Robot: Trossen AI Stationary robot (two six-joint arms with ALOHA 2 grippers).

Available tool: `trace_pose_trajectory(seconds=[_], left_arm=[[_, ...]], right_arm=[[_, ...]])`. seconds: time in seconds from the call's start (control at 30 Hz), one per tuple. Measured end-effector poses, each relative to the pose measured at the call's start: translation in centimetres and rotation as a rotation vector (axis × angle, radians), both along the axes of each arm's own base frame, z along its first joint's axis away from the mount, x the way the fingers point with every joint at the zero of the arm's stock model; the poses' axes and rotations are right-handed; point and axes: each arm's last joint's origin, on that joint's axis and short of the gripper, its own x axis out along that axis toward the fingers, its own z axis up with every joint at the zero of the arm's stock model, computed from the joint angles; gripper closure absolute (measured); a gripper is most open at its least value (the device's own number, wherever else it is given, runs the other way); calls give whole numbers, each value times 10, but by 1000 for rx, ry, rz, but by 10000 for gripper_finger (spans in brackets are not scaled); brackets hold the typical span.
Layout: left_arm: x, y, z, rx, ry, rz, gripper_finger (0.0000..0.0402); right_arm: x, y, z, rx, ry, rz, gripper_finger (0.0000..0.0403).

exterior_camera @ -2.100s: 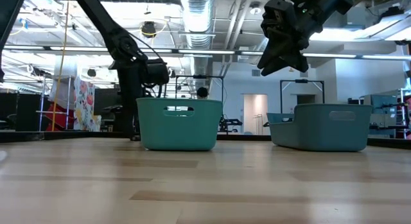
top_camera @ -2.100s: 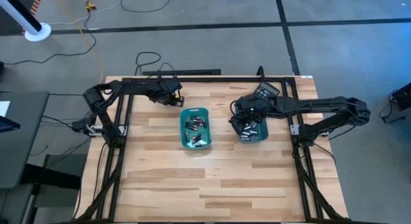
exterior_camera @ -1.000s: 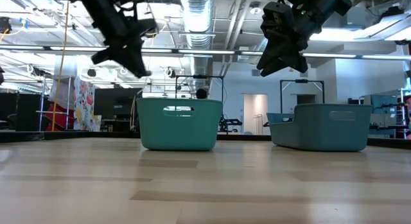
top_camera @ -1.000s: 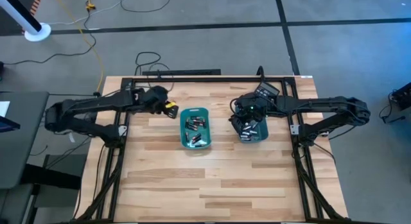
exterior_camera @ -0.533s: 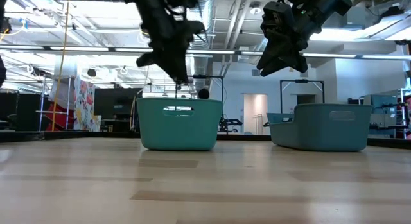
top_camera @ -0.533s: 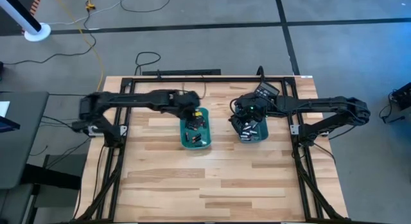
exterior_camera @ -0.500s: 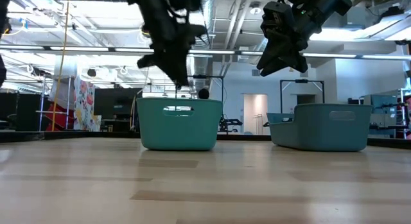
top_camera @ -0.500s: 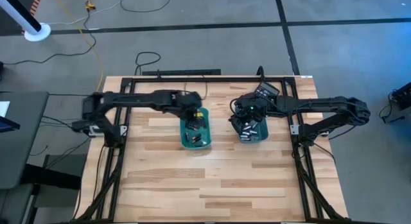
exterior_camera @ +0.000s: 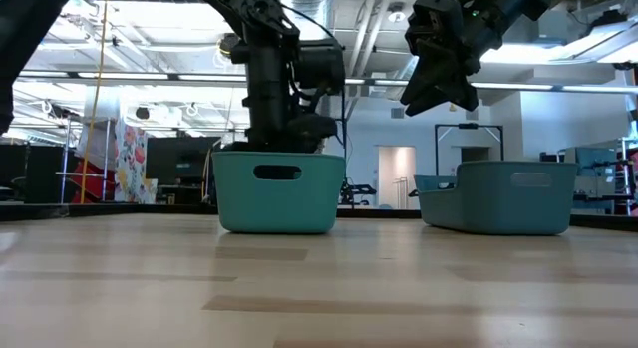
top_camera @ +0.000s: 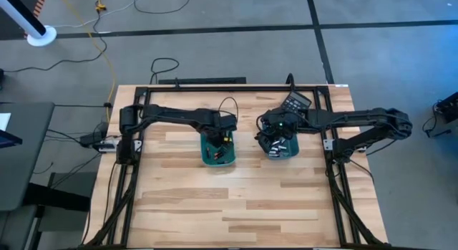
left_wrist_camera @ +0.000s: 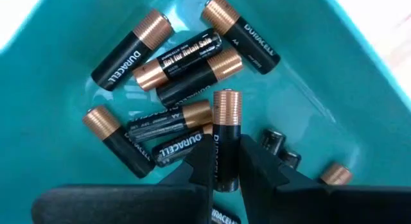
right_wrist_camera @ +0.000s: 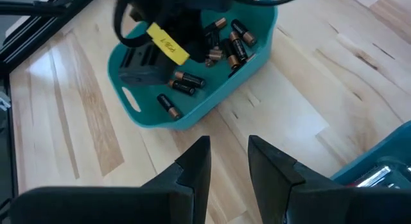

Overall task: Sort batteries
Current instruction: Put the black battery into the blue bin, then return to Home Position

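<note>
Gripping one battery [left_wrist_camera: 226, 137] lengthwise, coppery end pointing forward beyond its fingertips, the left claw [left_wrist_camera: 221, 161] hangs inside the teal tray [top_camera: 218, 158] near the tabletop's [top_camera: 236, 207] far edge, above loose batteries [left_wrist_camera: 183, 70].

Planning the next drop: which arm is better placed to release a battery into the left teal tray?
Left. The left gripper is shut on a battery inside the left teal tray; the right gripper hangs empty above the other tray.

Small teal plastic tray [top_camera: 217, 158] left of second teal tray [top_camera: 286, 151], copper-ended cylindrical batteries [left_wrist_camera: 172, 63] inside, black calculator [top_camera: 295, 102] behind.
</note>
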Motion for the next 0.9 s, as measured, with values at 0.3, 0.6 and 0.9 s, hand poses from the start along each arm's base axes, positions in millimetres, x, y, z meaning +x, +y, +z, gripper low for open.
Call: trace_pose_trajectory(seconds=[0.3,0.6,0.9], left_arm=[[1,0,-1,-3,-2,13,247],[6,1,19,-23,-19,-87,182],[24,-6,86,71,-150,-313,184]], right_arm=[[0,1,0,0,2,4,281],[0,1,0,0,2,2,281],[-1,0,-1,-1,14,3,281]])
